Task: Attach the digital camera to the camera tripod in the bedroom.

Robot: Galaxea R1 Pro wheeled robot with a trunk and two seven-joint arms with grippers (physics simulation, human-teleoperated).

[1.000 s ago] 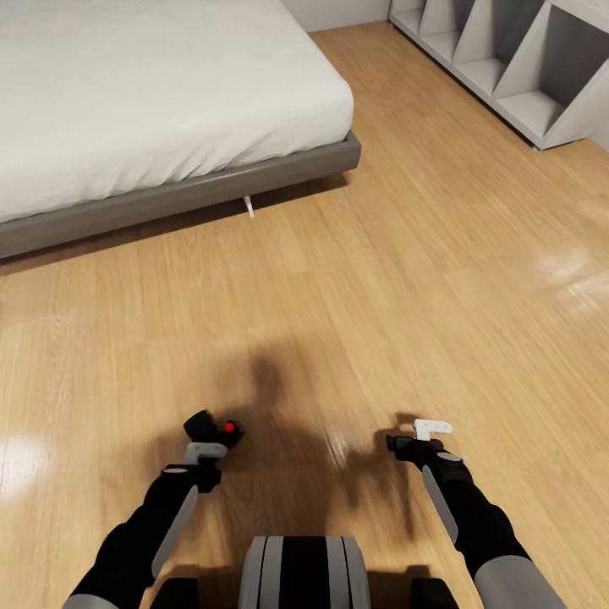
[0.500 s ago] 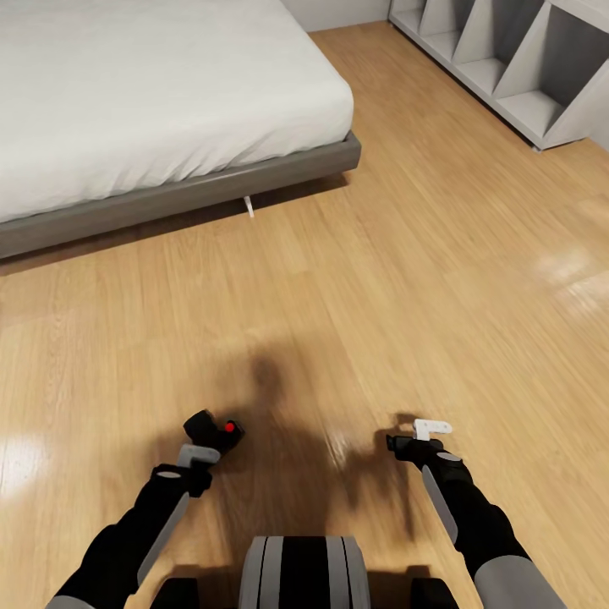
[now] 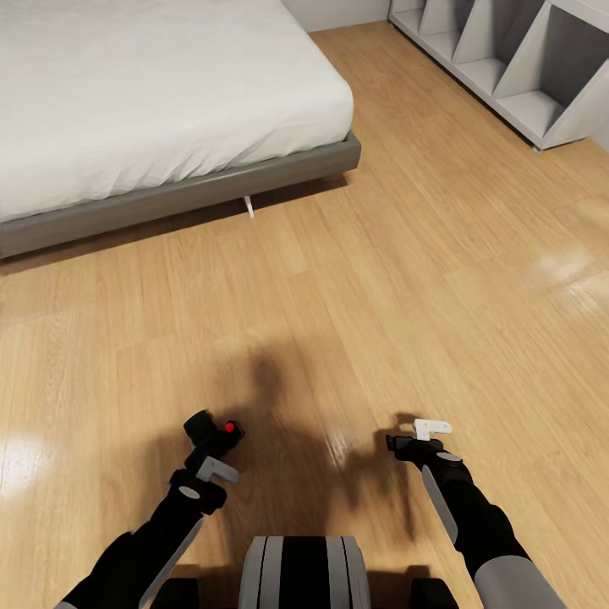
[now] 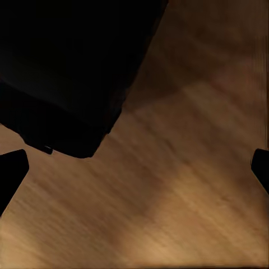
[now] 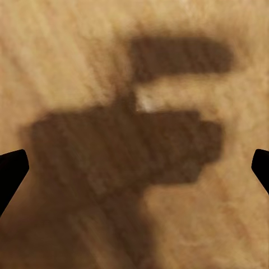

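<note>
Head view, left gripper [image 3: 211, 433] open and empty beside the digital camera [image 3: 213, 431], right gripper [image 3: 404, 441] at 3 o'clock of it, grip state not possible to tell.

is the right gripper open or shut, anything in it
Open and empty. In the right wrist view the right gripper has its fingers at opposite edges, with bare wood floor and its shadow between them.

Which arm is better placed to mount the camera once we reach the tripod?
Probably the left. Its tool is open near the digital camera, which lies, red spot up, on the wood floor. The right tool has its fingers apart over bare floor, holding nothing, so it could steady the tripod.
</note>
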